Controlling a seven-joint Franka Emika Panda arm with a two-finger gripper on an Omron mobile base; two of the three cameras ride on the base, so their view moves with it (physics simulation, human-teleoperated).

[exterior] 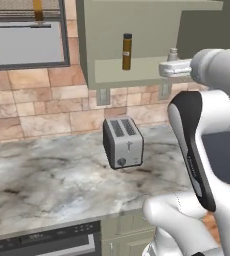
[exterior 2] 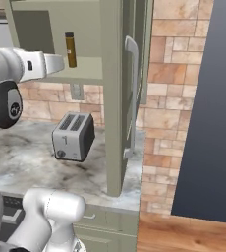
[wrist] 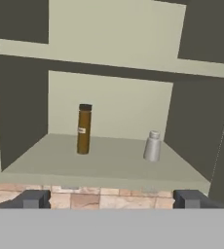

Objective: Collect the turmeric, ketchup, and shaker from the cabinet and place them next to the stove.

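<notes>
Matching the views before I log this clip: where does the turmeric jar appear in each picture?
Left base view: the turmeric stands on the cabinet shelf, upper middle, left of the shaker.
Right base view: upper left, just right of the arm's white forearm.
Hand view: left of centre on the shelf, apart from the shaker at its right.
Shared landmark: the pale green shelf it stands on.

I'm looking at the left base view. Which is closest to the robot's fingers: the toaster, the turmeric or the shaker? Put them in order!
1. shaker: on the cabinet shelf, well ahead of the open fingers.
2. turmeric: further left on the same shelf.
3. toaster: down on the counter.
</notes>
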